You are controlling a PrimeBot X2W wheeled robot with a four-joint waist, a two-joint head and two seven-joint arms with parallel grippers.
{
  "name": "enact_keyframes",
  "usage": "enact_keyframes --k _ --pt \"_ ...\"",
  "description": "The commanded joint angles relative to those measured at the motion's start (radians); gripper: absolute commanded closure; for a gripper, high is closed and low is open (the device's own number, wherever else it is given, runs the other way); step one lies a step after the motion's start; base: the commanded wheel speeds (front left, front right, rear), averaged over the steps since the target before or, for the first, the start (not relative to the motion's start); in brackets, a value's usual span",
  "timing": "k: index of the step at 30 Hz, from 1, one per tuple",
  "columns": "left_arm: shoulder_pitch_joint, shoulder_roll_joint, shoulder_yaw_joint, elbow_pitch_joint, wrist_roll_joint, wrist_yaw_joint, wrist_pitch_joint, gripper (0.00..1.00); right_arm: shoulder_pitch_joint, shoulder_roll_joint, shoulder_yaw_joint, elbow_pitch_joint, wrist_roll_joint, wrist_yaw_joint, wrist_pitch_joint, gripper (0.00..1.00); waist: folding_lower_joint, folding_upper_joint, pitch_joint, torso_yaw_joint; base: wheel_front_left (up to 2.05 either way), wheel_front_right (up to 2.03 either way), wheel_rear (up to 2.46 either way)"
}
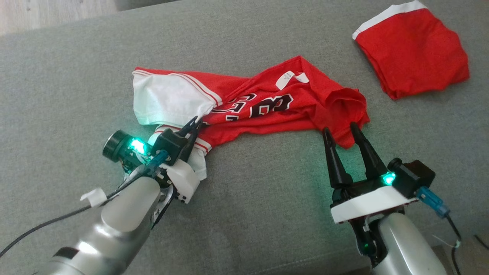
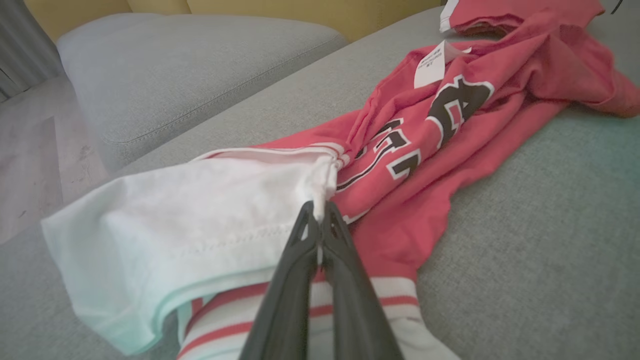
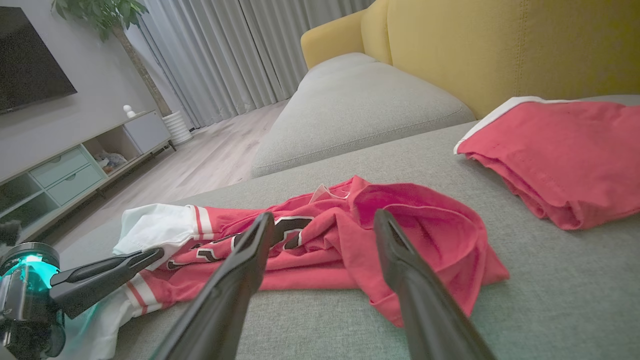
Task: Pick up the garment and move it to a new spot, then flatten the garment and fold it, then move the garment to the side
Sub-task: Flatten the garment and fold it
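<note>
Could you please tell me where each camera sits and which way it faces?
Head: from the head, down at the jersey on the sofa; both arms show.
Left wrist: along its shut jaws, pinching the jersey's white sleeve.
Right wrist: along its open jaws toward the jersey; left jaws lower left.
Shared: all show the jersey.

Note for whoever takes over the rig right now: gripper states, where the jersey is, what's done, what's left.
Left gripper: shut on the jersey at its white sleeve seam.
Right gripper: open, by the jersey's red end, holding nothing.
Jersey: crumpled on the grey sofa cushion; a folded red garment lies apart from it.
Done: one grasp. Left: lift, move, flatten, fold, set aside.
</note>
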Motion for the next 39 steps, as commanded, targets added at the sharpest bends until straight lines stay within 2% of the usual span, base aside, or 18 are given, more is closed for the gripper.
enact_keyframes --k 1,8,16,22,28,31,36,37,38,39 --pt "-0.051 0.015 0.023 -0.021 -0.007 0.001 -0.017 1.00 -0.024 -0.001 0.019 -0.024 0.002 0.004 -0.011 0.00 0.0000 0.0000 -0.008 0.001 0.00 0.00 0.00" --pt "-0.090 0.038 0.031 -0.060 -0.008 -0.006 -0.019 1.00 -0.023 -0.001 0.022 -0.020 0.007 0.004 -0.011 0.00 0.0000 0.0000 -0.025 -0.002 0.00 0.00 0.00" --pt "-0.324 0.148 0.073 -0.092 0.003 -0.069 0.083 1.00 -0.038 -0.001 0.045 -0.032 0.038 0.004 -0.011 0.00 0.0000 0.0000 0.005 -0.048 0.00 0.00 0.00" --pt "-0.527 0.228 0.110 0.009 0.000 -0.121 0.190 1.00 -0.067 -0.001 0.088 -0.048 0.079 0.004 -0.011 0.00 0.0000 0.0000 0.064 -0.126 0.00 0.00 0.00" --pt "-0.682 0.284 0.105 0.130 0.034 -0.144 0.246 1.00 -0.082 -0.001 0.116 -0.061 0.113 0.004 -0.011 0.00 0.0000 0.0000 0.116 -0.188 0.00 0.00 0.00" --pt "-0.746 0.301 0.109 0.185 0.050 -0.134 0.244 1.00 -0.086 -0.001 0.128 -0.066 0.122 0.004 -0.011 0.00 0.0000 0.0000 0.134 -0.209 0.00 0.00 0.00" --pt "-0.824 0.299 0.122 0.252 0.073 -0.073 0.170 1.00 -0.087 -0.001 0.144 -0.071 0.126 0.004 -0.011 0.00 0.0000 0.0000 0.150 -0.224 0.00 0.00 0.00" --pt "-0.832 0.292 0.123 0.263 0.074 -0.066 0.152 0.76 -0.088 -0.001 0.145 -0.071 0.125 0.004 -0.011 0.00 0.0000 0.0000 0.153 -0.224 0.00 0.00 0.00" --pt "-0.836 0.282 0.126 0.274 0.071 -0.064 0.137 0.00 -0.089 -0.001 0.146 -0.071 0.123 0.004 -0.011 0.00 0.0000 0.0000 0.155 -0.222 0.00 0.00 0.00" --pt "-0.835 0.270 0.126 0.286 0.066 -0.067 0.127 0.00 -0.090 -0.001 0.145 -0.070 0.121 0.004 -0.011 0.00 0.0000 0.0000 0.156 -0.218 0.00 0.00 0.00"
